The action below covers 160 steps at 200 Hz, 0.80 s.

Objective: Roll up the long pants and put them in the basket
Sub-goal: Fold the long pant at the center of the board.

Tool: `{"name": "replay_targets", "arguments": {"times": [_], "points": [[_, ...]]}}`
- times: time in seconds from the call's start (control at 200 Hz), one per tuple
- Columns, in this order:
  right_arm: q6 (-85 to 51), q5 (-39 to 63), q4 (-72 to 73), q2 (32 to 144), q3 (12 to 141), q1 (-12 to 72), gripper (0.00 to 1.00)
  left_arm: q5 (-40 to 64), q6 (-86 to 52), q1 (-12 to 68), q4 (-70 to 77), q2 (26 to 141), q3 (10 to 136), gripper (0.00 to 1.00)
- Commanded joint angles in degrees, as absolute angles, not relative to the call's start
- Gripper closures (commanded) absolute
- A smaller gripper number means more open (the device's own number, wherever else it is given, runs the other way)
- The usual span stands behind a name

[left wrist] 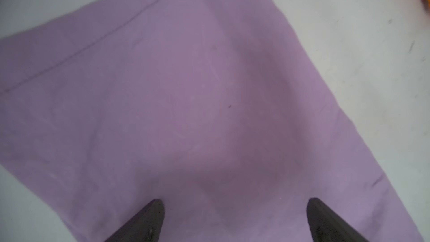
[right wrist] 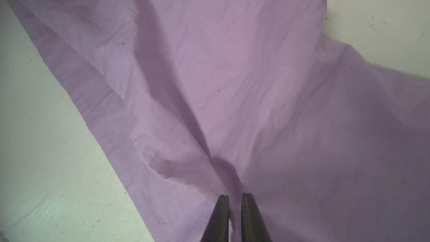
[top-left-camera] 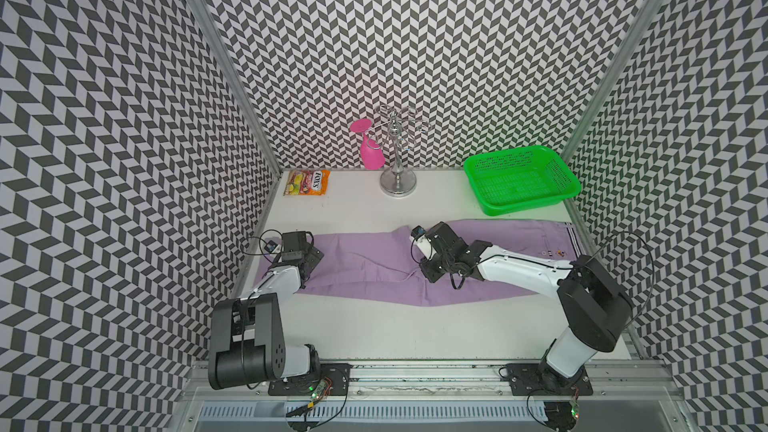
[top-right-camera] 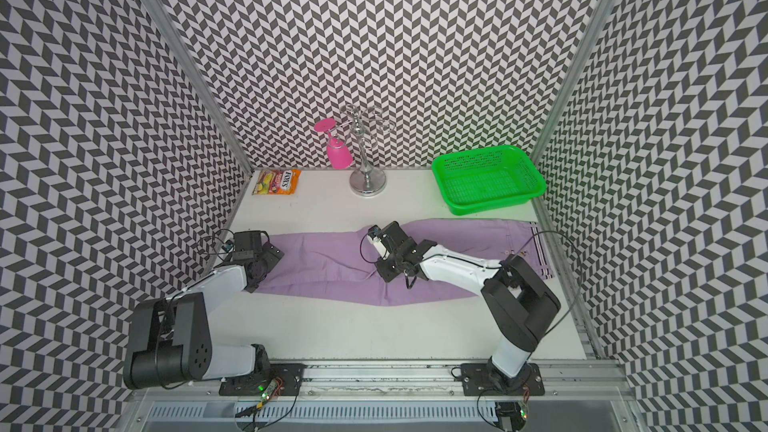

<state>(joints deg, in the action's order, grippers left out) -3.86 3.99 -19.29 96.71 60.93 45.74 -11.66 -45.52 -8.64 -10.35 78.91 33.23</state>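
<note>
A white bench inside a booth with black-and-white zigzag walls, seen from above, with two robot arms reaching in from the near edge.

The long pants, lilac cloth, lie flat across the middle of the bench from left to right. The leg ends are at the left and the striped waistband is at the far right. The cloth is not rolled anywhere.

The left gripper hangs low over the leg ends at the left. Its jaws are spread wide and hold nothing, with flat cloth showing between them.

The right gripper is down on the middle of the pants, with its jaws almost together and only a thin gap between them. A raised fold of cloth runs up to its tips. Whether the fold is pinched cannot be told.

Along the far edge, well apart from the pants, are an orange candy packet at the left and a metal stand with a pink glass hanging upside down from it. An empty green basket sits at the right.

The step in hand appears to be laying the pants out straight, before any rolling. The next move likely calls for flattening the middle fold. Both grippers would then take one short end, probably the leg ends, and turn it over evenly so the roll starts tight and square.
</note>
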Motion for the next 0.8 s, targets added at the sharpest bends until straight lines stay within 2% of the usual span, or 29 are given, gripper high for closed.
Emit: {"name": "replay_targets", "arguments": {"times": [0.0,0.04,0.09,0.155,0.205,0.305,0.346,0.411,0.481,0.591,0.796], "points": [[-3.2,5.0,-20.1,96.5,63.6,46.1,0.84,-8.5,-44.7,-11.8,-7.6,79.6,31.9,0.08],[-3.4,5.2,-21.0,95.8,64.3,46.4,0.86,-7.2,-44.0,-12.9,-6.3,80.2,31.3,0.18],[-3.6,5.0,-21.9,94.6,64.9,46.9,0.88,-6.7,-43.6,-13.9,-5.2,81.0,30.9,0.37],[-3.8,5.1,-23.1,92.7,65.4,47.9,0.88,-5.5,-42.9,-15.4,-3.7,81.7,30.5,0.44],[-4.0,5.1,-24.1,91.5,65.5,48.6,0.88,-5.1,-42.8,-15.9,-2.9,81.9,30.3,0.53],[-4.5,5.6,-24.8,89.6,64.1,49.0,0.9,-4.8,-42.7,-16.0,-0.5,81.6,29.4,0.55],[-4.8,5.3,-24.4,89.0,62.8,49.0,0.88,-4.6,-42.0,-16.0,0.4,81.7,29.1,0.61],[-5.3,3.6,-23.2,88.1,60.0,48.9,0.78,-4.5,-42.1,-16.2,0.4,82.0,29.1,0.62],[-4.7,2.0,-21.5,86.8,56.9,48.9,0.62,-4.4,-42.4,-16.2,0.8,81.9,28.9,0.6],[-4.5,-0.1,-19.8,86.5,53.6,48.9,0.5,-4.3,-43.0,-16.6,1.2,81.8,28.5,0.58],[-2.8,-3.9,-17.6,89.5,51.9,49.0,0.46,-5.4,-45.2,-18.4,2.5,78.2,25.9,0.58]]}}
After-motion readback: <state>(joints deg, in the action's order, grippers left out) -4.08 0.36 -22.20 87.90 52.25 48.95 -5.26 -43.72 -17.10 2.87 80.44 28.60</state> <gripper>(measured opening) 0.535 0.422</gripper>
